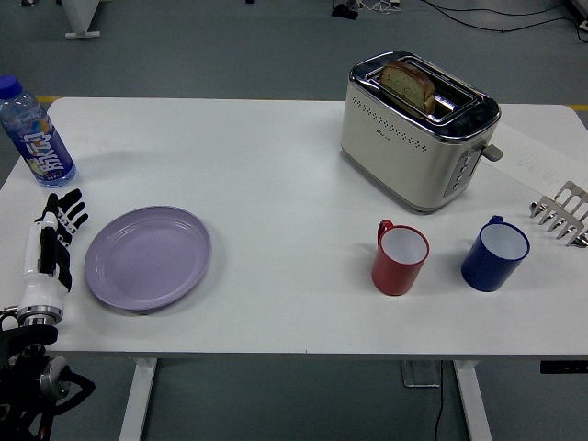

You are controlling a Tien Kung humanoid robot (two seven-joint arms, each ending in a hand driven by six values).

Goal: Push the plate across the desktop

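Writing: the blue-capped drink bottle [37,136] at the table's far left corner carries a blue wrap with white lettering, too blurred to read. The cream and chrome toaster [418,133] has a small mark low on its near side, also not legible. No other print can be made out.

Task item: the lavender plate [149,257] lies flat on the white table [276,175] at the near left, its near rim close to the table's front edge. Nothing lies on it.

Left hand [50,248]: held level a little above the table just left of the plate, fingers [69,209] straight and slightly spread, pointing away from the robot toward the bottle. It holds nothing. A narrow strip of bare table shows between hand and plate rim; the two do not touch. The forearm comes in from the lower left corner.

Open room: a wide bare stretch of table runs from the plate's right rim to the red mug [400,259]. The ground behind the plate is also bare as far as the far edge. The bottle stands well apart from the plate, behind the hand.

Other items: the blue mug [494,254] stands right of the red one, both upright, apart, handles turned away. A slice of bread [409,84] sits in one toaster slot.

Cut off: a metal slotted utensil [562,214] at the right edge is partly out of frame; its type cannot be told
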